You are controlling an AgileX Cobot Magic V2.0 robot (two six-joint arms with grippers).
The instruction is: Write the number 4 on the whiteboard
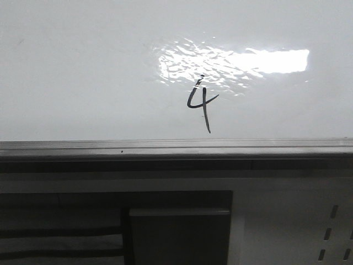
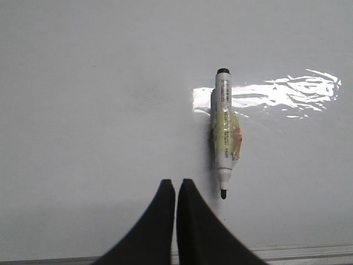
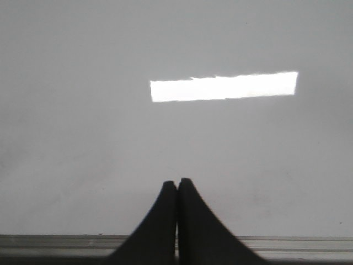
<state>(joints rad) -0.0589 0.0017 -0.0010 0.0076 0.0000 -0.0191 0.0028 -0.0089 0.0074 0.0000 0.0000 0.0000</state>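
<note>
Nearest you, the left gripper has its black fingers pressed together on nothing, just beside the tip of a marker lying free on the whiteboard. Your right gripper is likewise closed and empty above the grey rail. The number 4 stands near the board's rail edge, its top seemingly touching the rippled glare.
</note>
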